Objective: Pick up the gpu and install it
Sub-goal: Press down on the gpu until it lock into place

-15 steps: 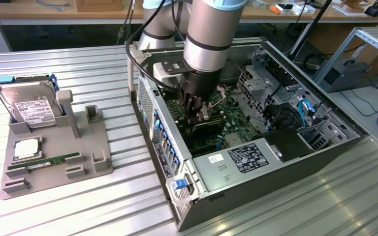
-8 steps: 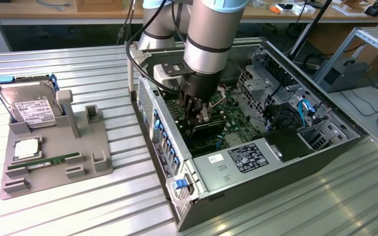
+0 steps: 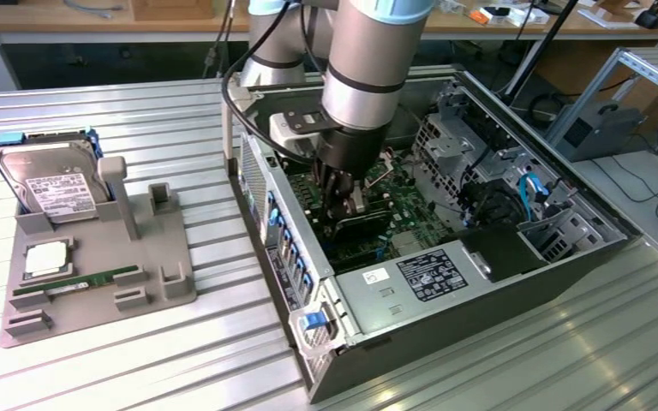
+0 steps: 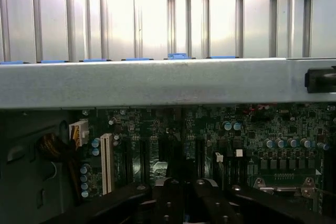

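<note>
While the arm reaches down into the open computer case (image 3: 444, 282), the gripper (image 3: 336, 199) stands among the motherboard (image 3: 403, 205) components with its jaws closed; in the exterior view a dark flat card, apparently the gpu (image 3: 363, 227), sits directly beneath the fingertips, low against the board. The fingers do not clamp the card; whether they rest on it cannot be told.

In the wrist view the black fingers (image 4: 169, 203) lie close together over the dark slot area, with a white expansion slot (image 4: 107, 162) to one side and rows of capacitors (image 4: 294, 144) further off. The case's grey side rail (image 4: 157, 82) crosses that view just beyond the board — a close obstruction to the wrist.

Around the work point inside the case: a bundle of cables (image 3: 421, 137), the drive cage (image 3: 466, 141), a black fan shroud (image 3: 495, 210) and the labelled power supply (image 3: 427, 274).

On the bench (image 3: 134, 360), well apart at the exterior view's left, a grey fixture tray (image 3: 164, 257) carries a hard drive (image 3: 52, 184) standing on edge, a processor (image 3: 45, 257) and a green memory stick (image 3: 78, 282).
</note>
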### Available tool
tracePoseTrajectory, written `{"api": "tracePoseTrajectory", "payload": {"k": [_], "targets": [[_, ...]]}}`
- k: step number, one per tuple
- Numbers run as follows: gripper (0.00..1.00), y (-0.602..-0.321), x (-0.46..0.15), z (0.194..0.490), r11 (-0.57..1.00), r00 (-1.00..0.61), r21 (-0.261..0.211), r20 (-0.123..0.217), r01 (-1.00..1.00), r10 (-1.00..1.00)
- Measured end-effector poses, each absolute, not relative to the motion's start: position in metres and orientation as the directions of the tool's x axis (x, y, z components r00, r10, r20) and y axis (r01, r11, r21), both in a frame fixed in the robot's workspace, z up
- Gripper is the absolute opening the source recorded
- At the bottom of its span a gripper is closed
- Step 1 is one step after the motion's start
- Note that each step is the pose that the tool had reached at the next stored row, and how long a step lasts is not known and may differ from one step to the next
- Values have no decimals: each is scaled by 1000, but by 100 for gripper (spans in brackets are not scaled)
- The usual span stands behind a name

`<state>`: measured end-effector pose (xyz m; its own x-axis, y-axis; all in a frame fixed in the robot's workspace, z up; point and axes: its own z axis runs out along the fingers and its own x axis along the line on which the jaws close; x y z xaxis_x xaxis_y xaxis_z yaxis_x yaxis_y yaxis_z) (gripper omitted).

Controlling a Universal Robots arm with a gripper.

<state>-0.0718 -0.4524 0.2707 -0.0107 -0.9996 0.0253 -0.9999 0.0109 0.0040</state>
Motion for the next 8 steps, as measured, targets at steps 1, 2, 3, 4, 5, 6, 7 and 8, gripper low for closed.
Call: {"api": "tracePoseTrajectory", "payload": {"k": [1, 2, 3, 4, 5, 6, 7, 8], "targets": [[11, -452, -71, 273, 11, -11, 4, 25, -1000, -1000], [11, -453, -71, 277, 11, -11, 5, 27, -1000, -1000], [11, -453, -71, 281, 11, -11, 5, 27, -1000, -1000], [11, -453, -71, 286, 11, -11, 5, 27, -1000, -1000], [11, -453, -70, 291, 11, -11, 5, 27, -1000, -1000], [11, -453, -70, 293, 11, -11, 5, 27, -1000, -1000], [11, -453, -68, 294, 11, -11, 5, 26, -1000, -1000], [11, -453, -63, 294, 11, -11, 5, 24, -1000, -1000]]}}
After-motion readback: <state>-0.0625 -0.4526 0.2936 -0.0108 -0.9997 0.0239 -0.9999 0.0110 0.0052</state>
